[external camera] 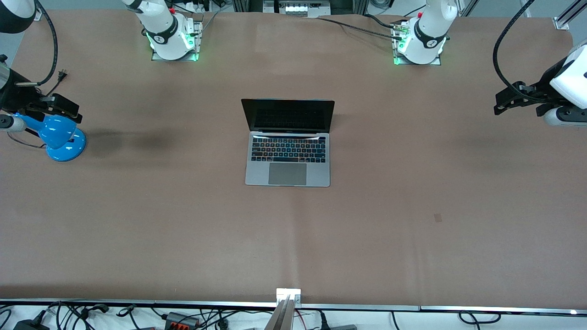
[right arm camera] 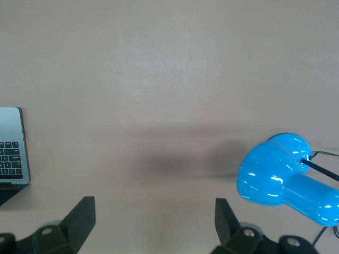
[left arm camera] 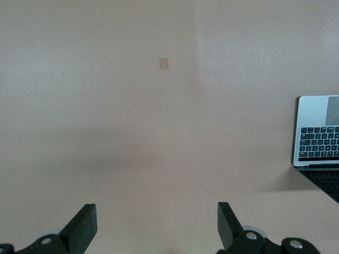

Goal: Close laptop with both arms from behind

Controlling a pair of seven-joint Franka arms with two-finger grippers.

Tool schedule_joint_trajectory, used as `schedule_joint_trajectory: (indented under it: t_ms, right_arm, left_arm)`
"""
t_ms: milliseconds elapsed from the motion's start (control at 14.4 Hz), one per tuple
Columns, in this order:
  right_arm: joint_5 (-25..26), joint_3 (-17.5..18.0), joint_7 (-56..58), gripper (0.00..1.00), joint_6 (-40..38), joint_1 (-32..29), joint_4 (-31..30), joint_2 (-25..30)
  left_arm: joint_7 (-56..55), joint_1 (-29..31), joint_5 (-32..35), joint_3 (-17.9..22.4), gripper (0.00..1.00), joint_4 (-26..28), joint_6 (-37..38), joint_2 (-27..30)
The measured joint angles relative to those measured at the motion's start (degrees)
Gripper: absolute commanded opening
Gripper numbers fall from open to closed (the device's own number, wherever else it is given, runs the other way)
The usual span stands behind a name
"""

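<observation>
Front view: you've got the laptop open mid-table, screen upright toward the bases' edge, trackpad toward the camera edge. The left gripper hangs over the left arm's end of the table, the right gripper over the right arm's end above a blue lamp; both arms wait, well apart from the laptop. You can't read the fingers from here. Brown cover on the table, a small patch toward the left arm's end, cables along the camera edge and behind the bases.

Left wrist view: left gripper fingers wide, nothing between them, bare table below. Laptop corner and the patch show here.

Right wrist view: right gripper fingers wide, holding nothing. Lamp head beside them, laptop edge at the rim.
</observation>
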State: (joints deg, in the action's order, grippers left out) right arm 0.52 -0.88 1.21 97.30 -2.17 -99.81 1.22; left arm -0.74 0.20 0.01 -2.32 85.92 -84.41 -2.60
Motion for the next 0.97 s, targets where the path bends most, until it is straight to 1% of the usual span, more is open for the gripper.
schedule_joint_trajectory:
  t_ms: [554, 624, 693, 762, 832, 901, 970]
  right_arm:
    - [0.00, 0.13, 0.03, 1.00, -1.08, 0.28, -0.28, -0.01]
    - [0.00, 0.14, 0.03, 0.91, -1.43, 0.49, -0.46, -0.03]
    - [0.00, 0.15, 0.03, 0.72, -1.60, 0.73, -0.68, -0.09]
    - [0.00, 0.18, 0.03, 0.59, -1.67, 0.95, -0.84, -0.17]
    - [0.00, 0.22, 0.03, 0.53, -1.69, 1.20, -1.01, -0.27]
    - [0.00, 0.23, 0.04, 0.50, -1.70, 1.59, -1.15, -0.39]
    - [0.00, 0.28, 0.03, 0.43, -1.70, 1.95, -1.22, -0.53]
  left_arm:
    - [0.06, -0.13, 0.00, -0.03, 1.00, 0.00, 0.00, 0.00]
    - [0.06, -0.15, 0.00, -0.04, 1.00, 0.00, 0.00, 0.00]
    - [0.06, -0.14, 0.00, -0.03, 1.00, 0.00, 0.00, -0.02]
    - [0.06, -0.13, 0.00, -0.03, 1.00, 0.00, 0.00, -0.04]
    - [0.06, -0.12, 0.00, -0.03, 1.00, 0.00, 0.00, -0.08]
    - [0.06, -0.12, 0.00, -0.03, 1.00, 0.00, 0.00, -0.12]
    - [0.06, -0.14, 0.00, -0.03, 1.00, 0.01, 0.06, -0.17]
